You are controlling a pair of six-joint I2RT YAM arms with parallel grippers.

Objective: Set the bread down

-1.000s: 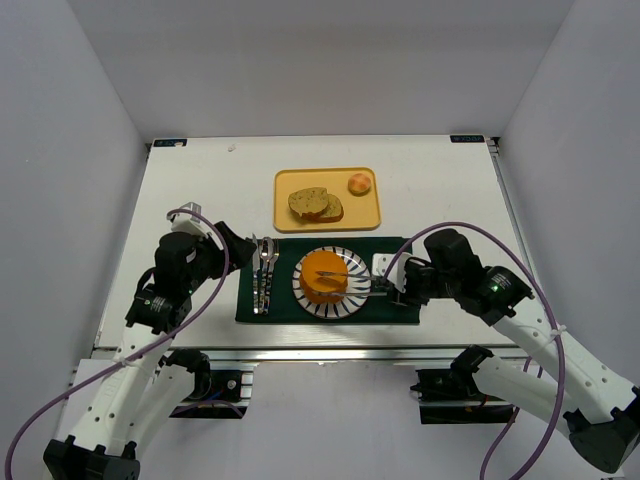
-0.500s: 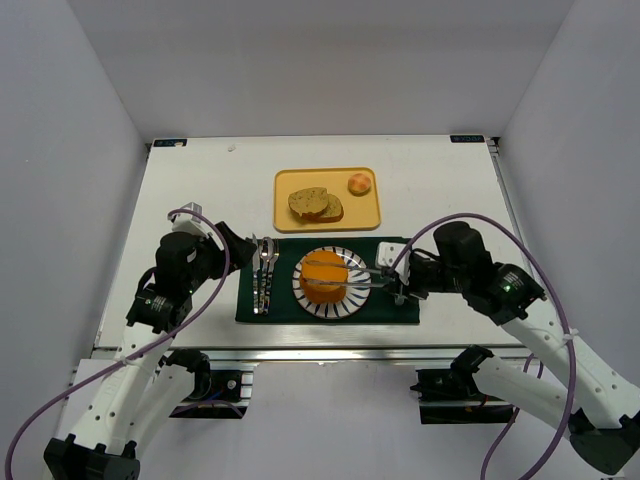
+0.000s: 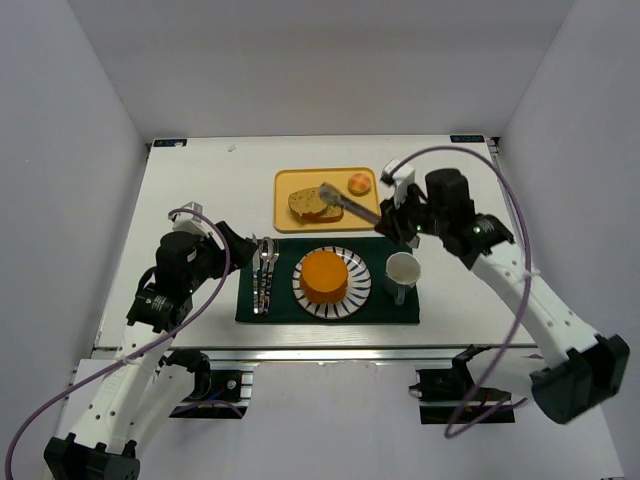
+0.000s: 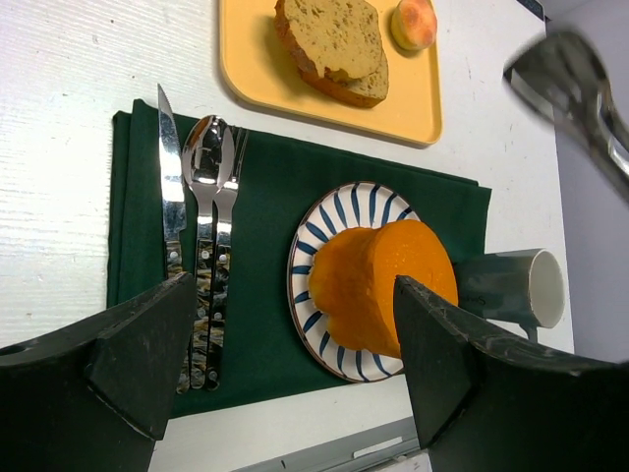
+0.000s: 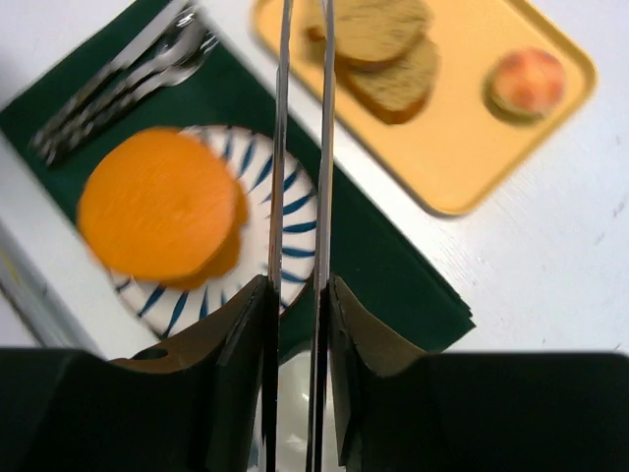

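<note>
Tan bread (image 3: 306, 202), two overlapping slices on one yellow tray (image 3: 366, 219) (one bun (image 3: 359, 183) alongside); right pincer (image 3: 386, 220), stretched toward the tray, grips one pair of tongs (image 3: 350, 205); left pincer (image 3: 239, 252) hovers wide open.

Bent left arm, left tool (image 4: 295, 369) spread wide, right arm extended forward, right tool (image 3: 392, 222) pinching tongs (image 3: 345, 203)
</note>
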